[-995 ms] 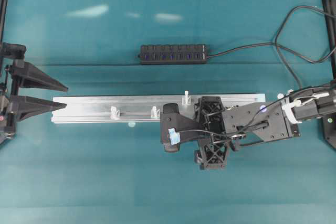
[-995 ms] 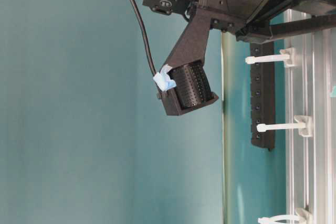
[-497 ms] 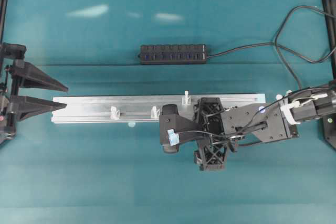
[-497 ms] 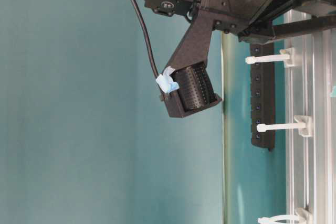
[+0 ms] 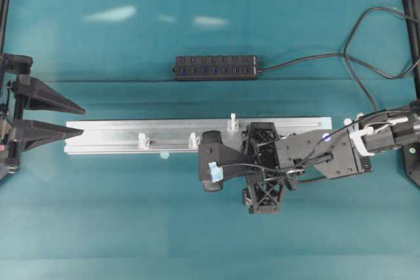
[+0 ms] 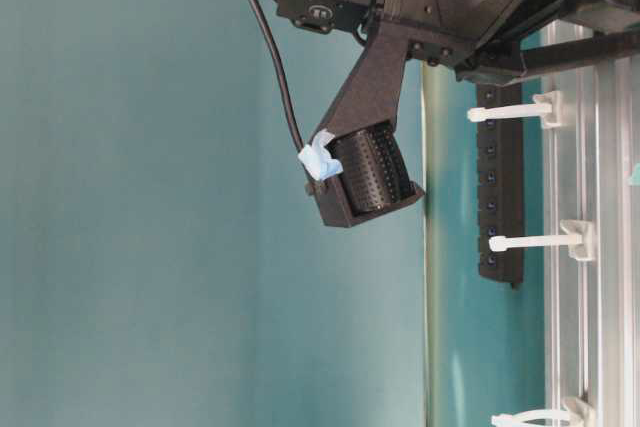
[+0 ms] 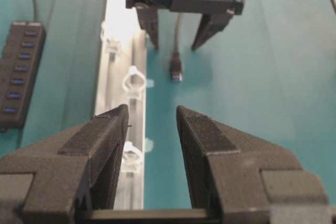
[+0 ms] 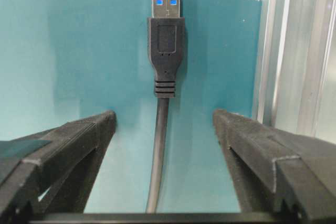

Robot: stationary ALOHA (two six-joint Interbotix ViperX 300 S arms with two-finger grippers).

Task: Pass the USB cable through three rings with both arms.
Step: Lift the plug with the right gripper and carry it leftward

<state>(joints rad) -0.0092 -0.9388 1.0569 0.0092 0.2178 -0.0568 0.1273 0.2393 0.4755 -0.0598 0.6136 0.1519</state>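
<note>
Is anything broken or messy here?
Nothing looks broken. The USB cable lies flat and straight on the table, its plug undamaged, between the open fingers of the right end effector. The three rings stand on the aluminium rail, none threaded yet.

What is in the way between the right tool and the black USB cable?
Nothing visible. The right tool is open, one finger on each side of the USB cable, which lies on the teal table beside the silver rail. Only bare gaps separate them.
</note>
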